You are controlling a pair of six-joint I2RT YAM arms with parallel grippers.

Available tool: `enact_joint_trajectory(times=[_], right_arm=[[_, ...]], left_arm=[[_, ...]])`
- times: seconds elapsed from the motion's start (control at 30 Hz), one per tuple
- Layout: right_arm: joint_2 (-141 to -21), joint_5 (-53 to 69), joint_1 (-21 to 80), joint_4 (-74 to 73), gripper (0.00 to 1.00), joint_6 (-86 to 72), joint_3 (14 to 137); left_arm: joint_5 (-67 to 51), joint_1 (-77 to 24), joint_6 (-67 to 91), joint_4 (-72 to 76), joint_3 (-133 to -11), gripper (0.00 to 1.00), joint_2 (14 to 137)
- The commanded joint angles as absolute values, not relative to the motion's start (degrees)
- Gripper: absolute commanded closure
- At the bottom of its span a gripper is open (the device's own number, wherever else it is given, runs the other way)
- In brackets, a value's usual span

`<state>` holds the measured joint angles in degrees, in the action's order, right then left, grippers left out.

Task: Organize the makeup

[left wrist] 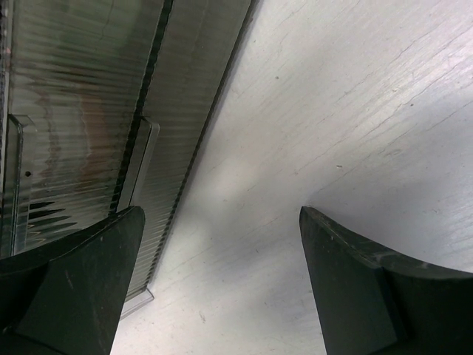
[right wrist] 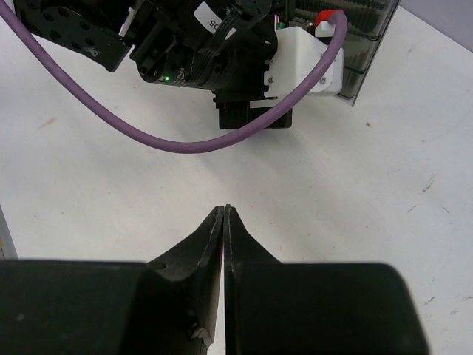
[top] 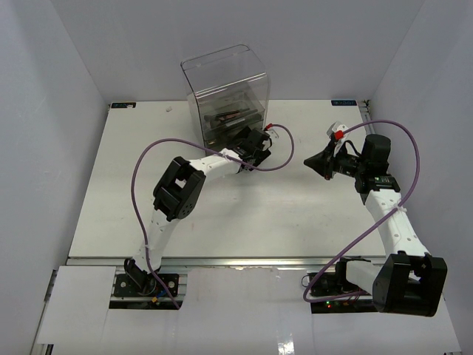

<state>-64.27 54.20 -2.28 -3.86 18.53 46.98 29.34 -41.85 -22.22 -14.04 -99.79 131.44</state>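
Makeup (top: 230, 118), dark, reddish, seemingly inside drawer box (top: 222, 72)

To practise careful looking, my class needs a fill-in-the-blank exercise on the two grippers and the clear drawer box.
The left gripper is ____, with nothing between its fingers.
The right gripper is ____ and holds nothing.
The clear drawer box stands right by the ____ gripper.
Both arms' cables are ____.
Missing words: open; shut; left; purple.
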Motion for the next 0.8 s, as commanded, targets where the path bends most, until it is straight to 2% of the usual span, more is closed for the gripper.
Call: enact_joint_trajectory(times=[0.0, 0.17, 0.27, 0.3, 0.37, 0.43, 0.53, 0.6, 0.7, 0.77], right_arm=[[-64.82, 55.45, -2.72, -2.55, 0.92, 19.29, 46.80], [-64.95, 54.82, -2.84, -3.05, 0.87, 19.76, 46.95], [-64.86, 54.28, -3.26, -4.20, 0.65, 20.89, 47.20], [-64.74, 54.13, -3.37, -4.51, 0.55, 21.09, 47.20], [-64.25, 53.79, -3.51, -4.83, 0.24, 21.53, 46.94], [-63.48, 51.92, -3.69, -4.83, 0.10, 21.19, 46.42], [-62.76, 49.00, -3.78, -6.09, 0.10, 19.14, 47.05], [-62.56, 45.72, -3.97, -7.89, 0.10, 18.56, 48.14], [-61.70, 38.68, -4.22, -7.65, 0.10, 15.20, 48.78], [-60.40, 33.83, -4.46, -7.47, 0.10, 11.67, 48.85]], left_arm=[[25.09, -42.25, -19.23, -15.12, -98.00, 0.02, 127.43], [18.66, -45.07, -14.82, -15.12, -92.25, 0.02, 119.01], [11.69, -46.10, -9.75, -15.05, -85.36, 0.02, 107.50], [8.76, -46.07, -8.62, -14.98, -83.62, 0.02, 103.67], [4.00, -46.05, -6.61, -13.73, -78.01, 0.02, 98.65], [-4.38, -44.44, -3.45, -12.44, -70.73, 0.02, 88.41], [-21.81, -32.01, 5.18, -8.82, -59.53, 0.02, 72.30], [-27.39, -26.15, 9.40, -6.26, -53.21, 0.02, 60.72], [-28.74, -21.64, 12.03, -5.63, -46.26, 0.02, 48.23], [-27.10, -21.23, 11.93, -7.24, -43.44, 0.02, 44.37]])
